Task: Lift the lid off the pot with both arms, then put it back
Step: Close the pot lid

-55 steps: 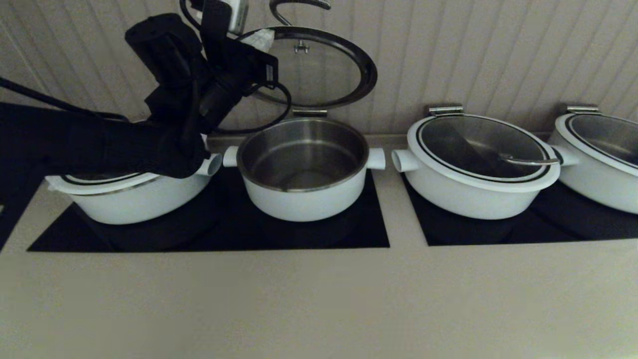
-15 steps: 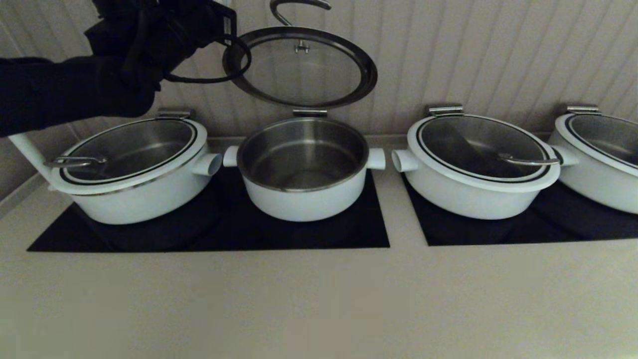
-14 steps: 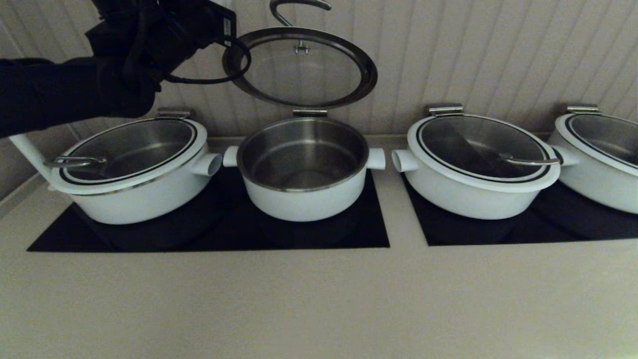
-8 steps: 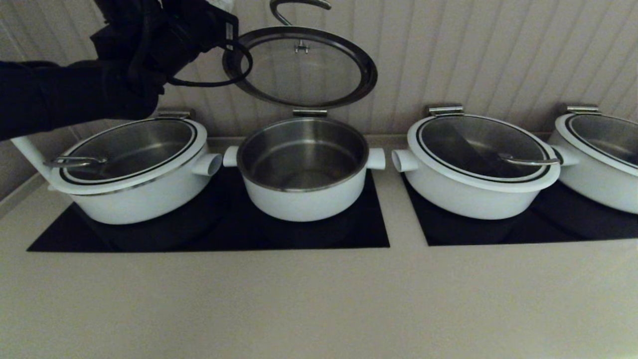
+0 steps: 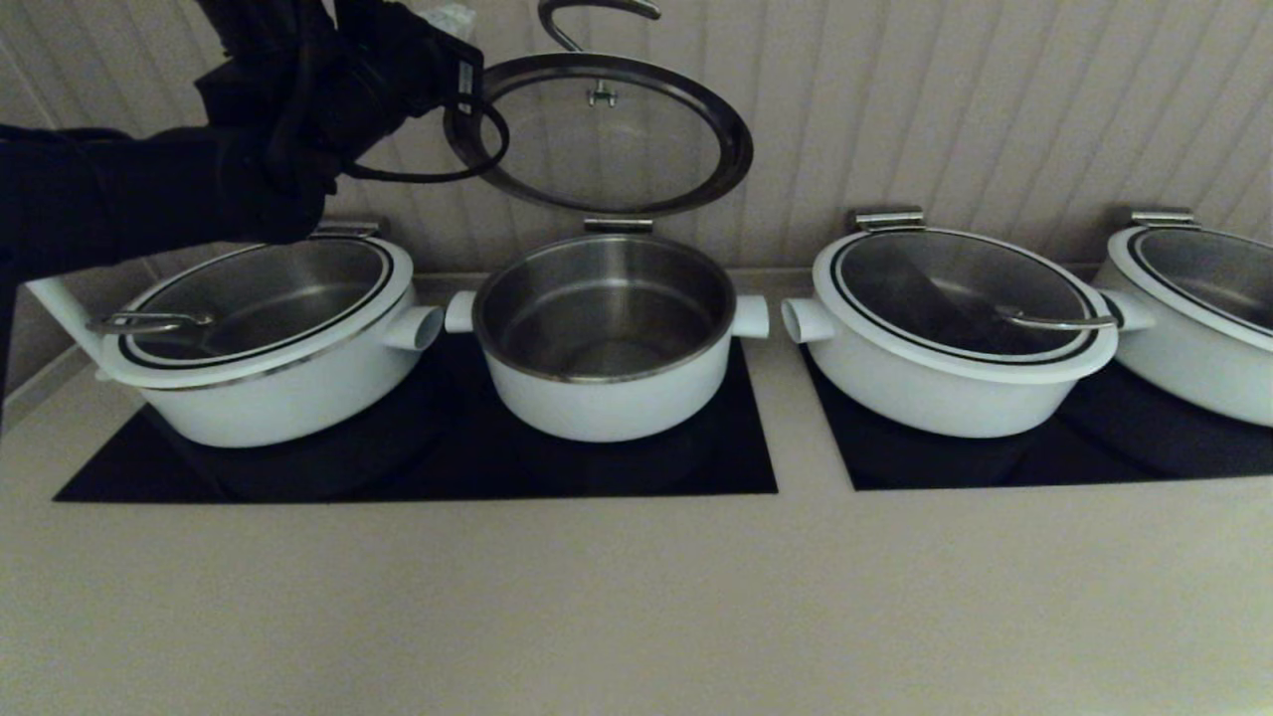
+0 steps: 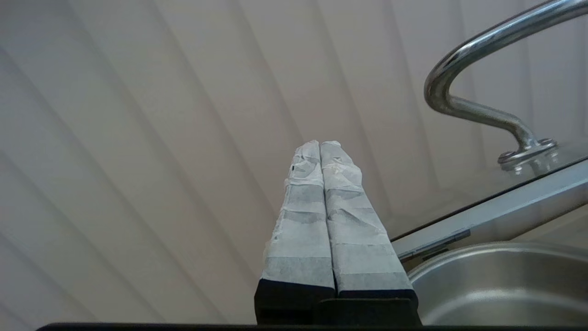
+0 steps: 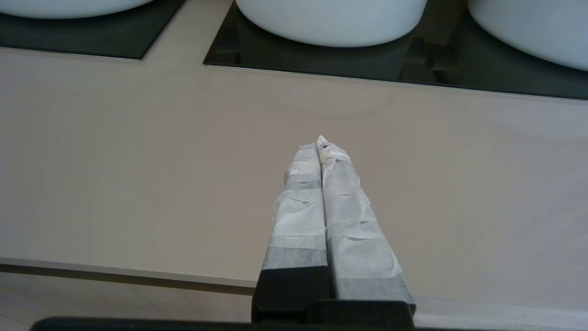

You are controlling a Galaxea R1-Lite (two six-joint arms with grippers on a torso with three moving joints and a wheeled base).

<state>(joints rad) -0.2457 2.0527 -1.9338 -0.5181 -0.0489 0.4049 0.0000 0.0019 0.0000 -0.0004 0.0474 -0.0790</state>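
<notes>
The pot point(image 5: 607, 388) stands open in the middle of the row, steel bowl bare. The lid point(image 5: 731, 149) stands upright behind it against the wall, its steel loop handle point(image 5: 597, 10) at the top. My left arm point(image 5: 298, 89) is raised at the upper left, beside the lid's left edge. My left gripper point(image 6: 320, 145) is shut and empty, pointing at the wall; the lid's handle point(image 6: 477, 69) and rim point(image 6: 505, 207) lie to one side of it, apart. My right gripper point(image 7: 319, 141) is shut and empty, low over the front of the counter point(image 7: 138, 161).
Lidded white pots stand to the left point(image 5: 259, 398), right point(image 5: 955, 398) and far right point(image 5: 1193, 368) of the open pot, on black cooktops point(image 5: 418, 467). A panelled wall point(image 5: 995, 99) rises close behind. The beige counter point(image 5: 636, 597) stretches in front.
The left arm, earlier low across the left pot, has risen to the upper left and over the last second drifted slightly down and right. The lid stayed upright.
</notes>
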